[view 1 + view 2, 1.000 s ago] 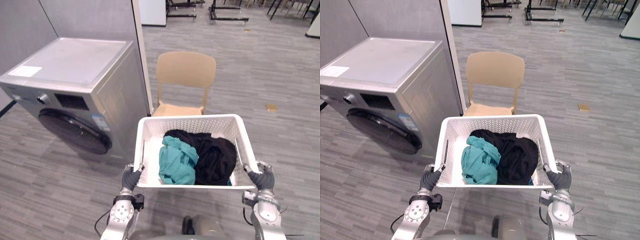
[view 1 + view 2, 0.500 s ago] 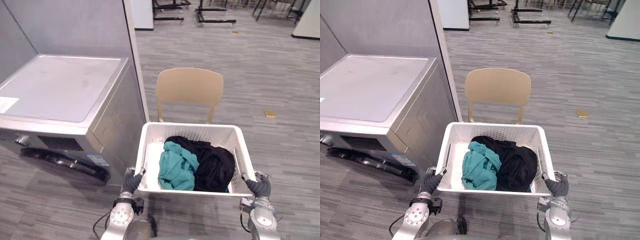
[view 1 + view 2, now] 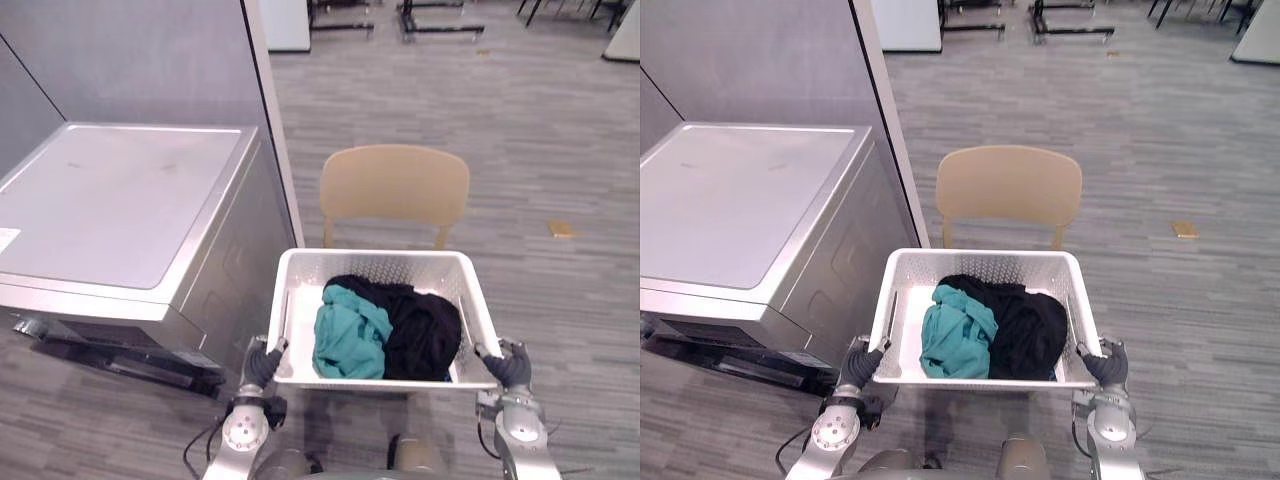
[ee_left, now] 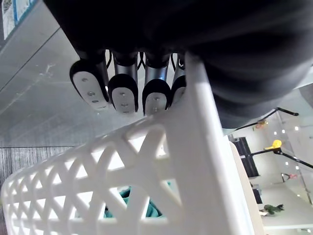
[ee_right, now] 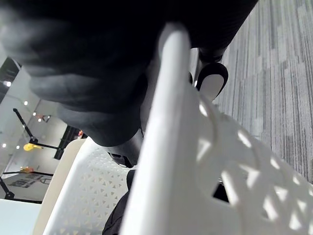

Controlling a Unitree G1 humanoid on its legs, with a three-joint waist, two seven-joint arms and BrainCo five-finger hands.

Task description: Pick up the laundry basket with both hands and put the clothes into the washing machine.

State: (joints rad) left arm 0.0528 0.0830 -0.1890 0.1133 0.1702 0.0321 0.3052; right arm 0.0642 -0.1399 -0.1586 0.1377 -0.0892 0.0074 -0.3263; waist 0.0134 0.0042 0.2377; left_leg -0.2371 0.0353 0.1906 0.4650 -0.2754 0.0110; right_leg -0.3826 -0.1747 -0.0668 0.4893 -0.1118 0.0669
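Left eye view shows the white laundry basket (image 3: 380, 266) carried in front of the robot. The left hand (image 3: 262, 362) is clamped on the rim at its left end and the right hand (image 3: 506, 364) on the rim at its right end. In the left wrist view the dark-tipped fingers (image 4: 122, 95) curl over the lattice edge, and in the right wrist view a fingertip (image 5: 211, 78) hooks round the same rim, so we record both hands as closed on the basket. The clothes lie inside it, a teal garment (image 3: 347, 335) beside a black garment (image 3: 422, 335), with nothing spilled on the floor. Against the pictures of a second ago the whole scene has shifted, which we attribute to the camera and not to the furniture. We now look down on the lid of the washing machine (image 3: 120, 200), where its dark front door faced us before. The seat of the tan chair (image 3: 394, 188) is now hidden behind the basket's back wall. Grip points and load are unchanged. We judge the pick-up complete and the carry under way. The machine stands just left of the basket, and we see no open door, so loading is not yet begun.
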